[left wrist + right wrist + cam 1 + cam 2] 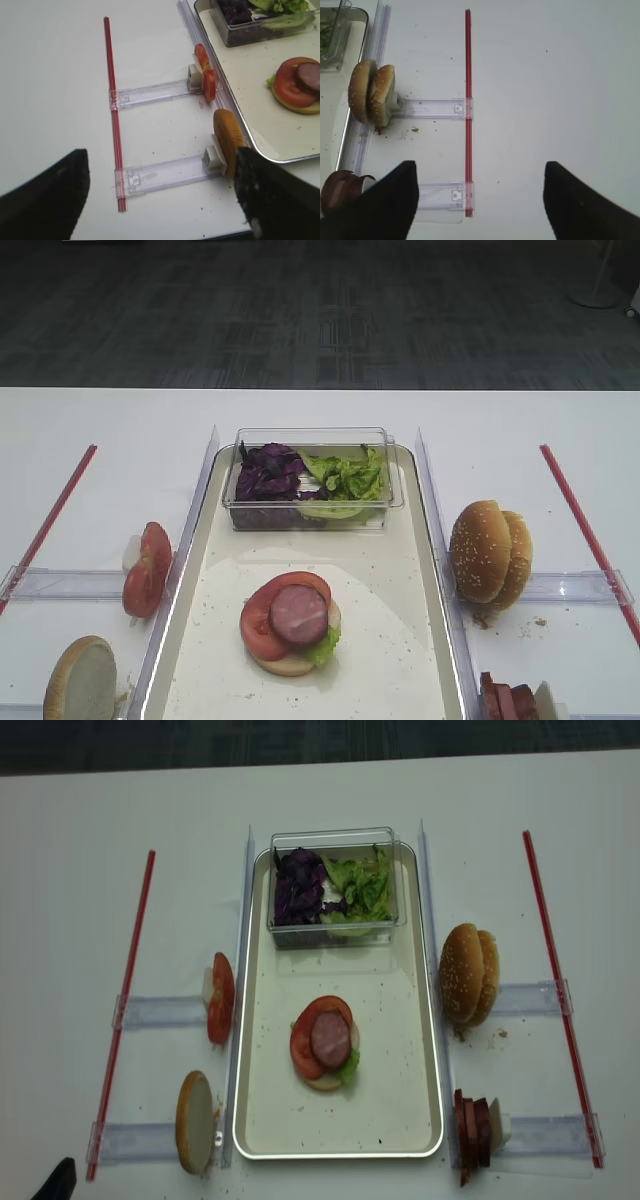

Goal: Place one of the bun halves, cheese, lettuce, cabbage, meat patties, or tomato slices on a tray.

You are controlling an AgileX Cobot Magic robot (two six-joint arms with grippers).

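Both claws (477, 200) (160, 190) hover spread above the table (545, 75).

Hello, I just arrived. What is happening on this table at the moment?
A burger is being built on the tray. A stack there already has a bun half at the bottom, lettuce, tomato slice and a meat patty on top. Neither gripper holds anything now: the right gripper hangs open over the table near the upright bun halves, and the left gripper is open near a single bun half.
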